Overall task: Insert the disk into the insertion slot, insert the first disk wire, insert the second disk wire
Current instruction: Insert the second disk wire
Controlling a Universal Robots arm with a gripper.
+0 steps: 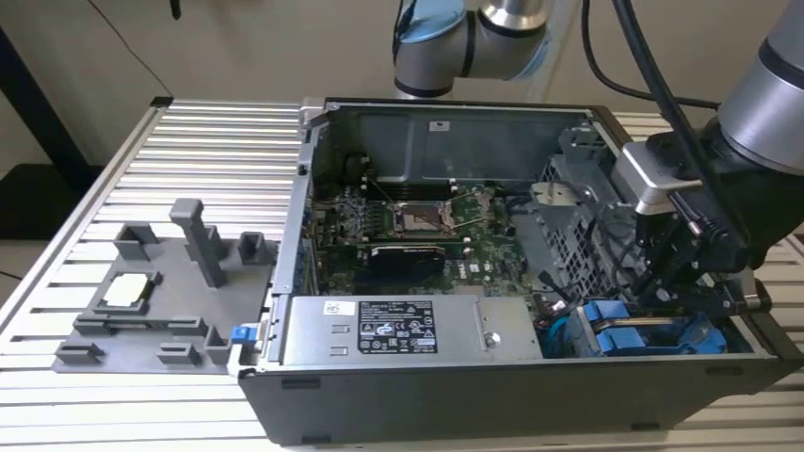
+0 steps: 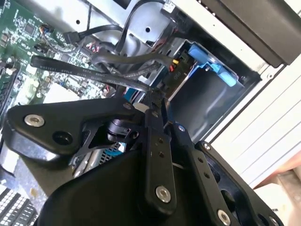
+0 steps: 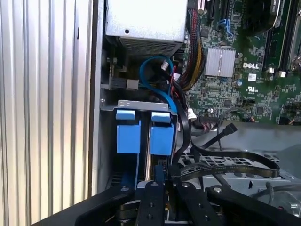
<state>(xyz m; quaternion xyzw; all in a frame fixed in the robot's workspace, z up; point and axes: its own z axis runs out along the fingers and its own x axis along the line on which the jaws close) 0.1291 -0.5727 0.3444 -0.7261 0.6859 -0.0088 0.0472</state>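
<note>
Two bright blue plastic drive frames [image 3: 143,131] are showing side by side in a grey sheet-metal cage [image 3: 123,104]. A green circuit board [image 1: 415,226] is lying at ten o'clock from them in the exterior view, inside a dark grey case [image 1: 503,400]. A ribbed, pale silver table [image 1: 214,141] is carrying a plain grey fixture [image 1: 164,301]. Black cables [image 2: 94,70] are crossing the green board.

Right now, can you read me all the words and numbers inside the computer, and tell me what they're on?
Black-and-white label on the silver power supply box: print too small to read.
Small white sticker beside that label: too small to read.
White mark on the green circuit board: a maker's name, not read out here.
The board's other tiny white print: too small to read.
</note>
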